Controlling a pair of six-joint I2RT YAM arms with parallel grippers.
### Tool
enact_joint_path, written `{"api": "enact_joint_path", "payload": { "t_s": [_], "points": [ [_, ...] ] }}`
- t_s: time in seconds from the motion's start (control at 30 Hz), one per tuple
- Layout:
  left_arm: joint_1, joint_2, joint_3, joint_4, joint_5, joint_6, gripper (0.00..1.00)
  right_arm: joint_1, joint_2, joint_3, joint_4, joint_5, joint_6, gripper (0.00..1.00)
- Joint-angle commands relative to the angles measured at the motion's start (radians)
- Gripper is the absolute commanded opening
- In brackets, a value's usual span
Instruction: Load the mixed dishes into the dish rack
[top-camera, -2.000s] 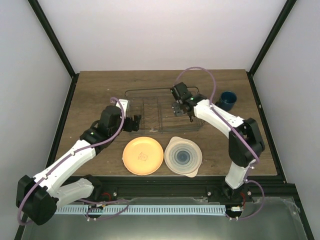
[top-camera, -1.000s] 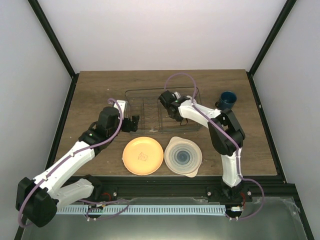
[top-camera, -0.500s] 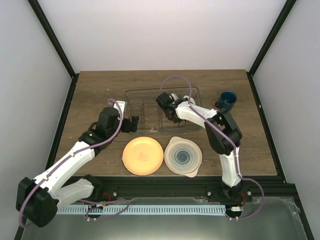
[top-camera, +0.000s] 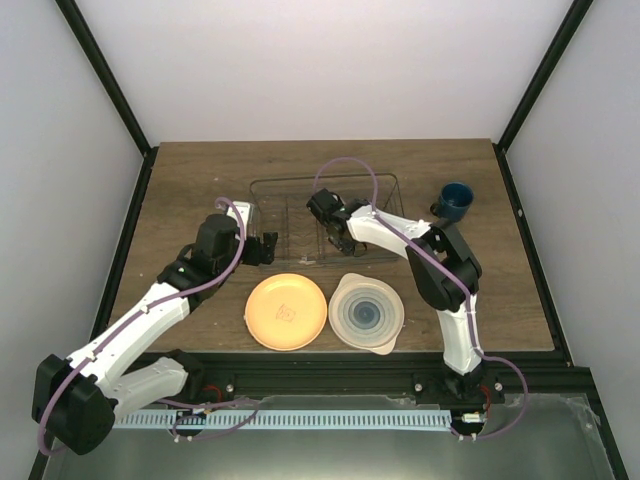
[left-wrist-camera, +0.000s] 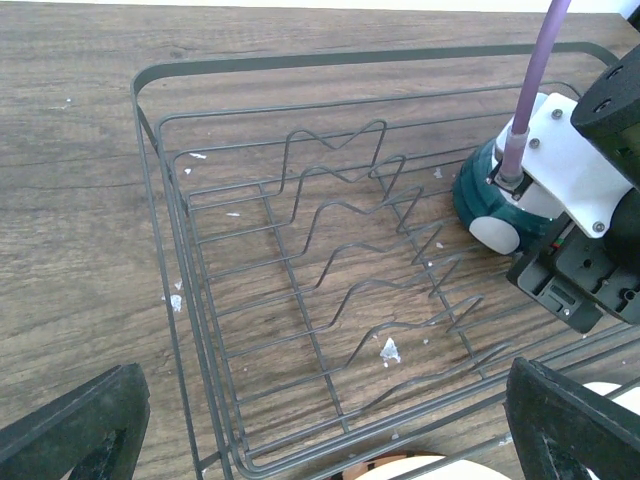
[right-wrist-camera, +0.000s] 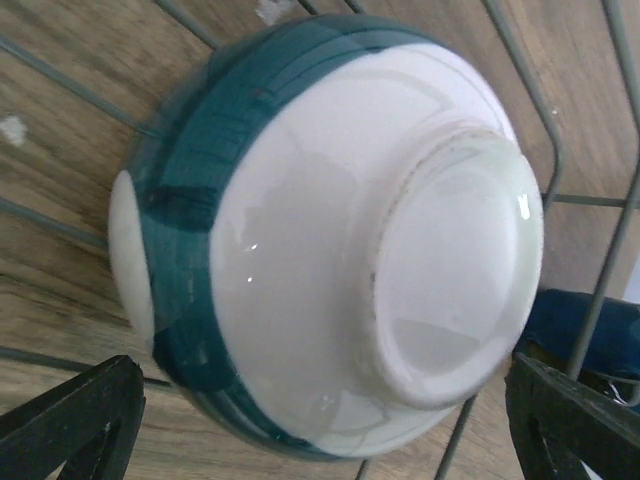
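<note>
Right arm (top-camera: 385, 232) leftward, bowl (right-wrist-camera: 340, 250) beside rack (left-wrist-camera: 350, 59) dividers

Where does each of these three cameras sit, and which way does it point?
Top external: above and behind the bases, looking down at the table; left arm and right arm whole, dish rack, orange plate, mug.
Left wrist: on the left arm, facing into the rack; left gripper open, fingers at bottom corners.
Right wrist: on the right arm, close on the upturned bowl; right gripper open, fingers at bottom corners.
Shared: both wrist views show the bowl in the rack.
</note>
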Motion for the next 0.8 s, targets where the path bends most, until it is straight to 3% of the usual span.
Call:
{"api": "enact_joint_path", "payload": {
  "t_s": [0.0, 0.33, 0.57, 0.77],
  "points": [
    [0.005, 0.006, 0.003, -0.006, 0.004, -0.007, 0.99, 0.015, -0.03, 0.017, -0.011, -0.083, 0.005, 1.0],
    [0.027, 0.08, 0.023, -0.078, -0.093, -0.006, 0.99, 0.031, -0.191, 0.048, -0.103, -0.162, 0.095, 1.0],
    [0.073, 0.143, 0.051, -0.098, -0.109, 0.004, 1.0, 0.015, -0.386, -0.014, -0.042, -0.218, 0.165, 1.0],
    [0.077, 0.148, 0.081, -0.102, -0.077, 0.007, 1.0, -0.275, -0.521, -0.118, 0.065, -0.437, 0.232, 0.99]
  ]
}}
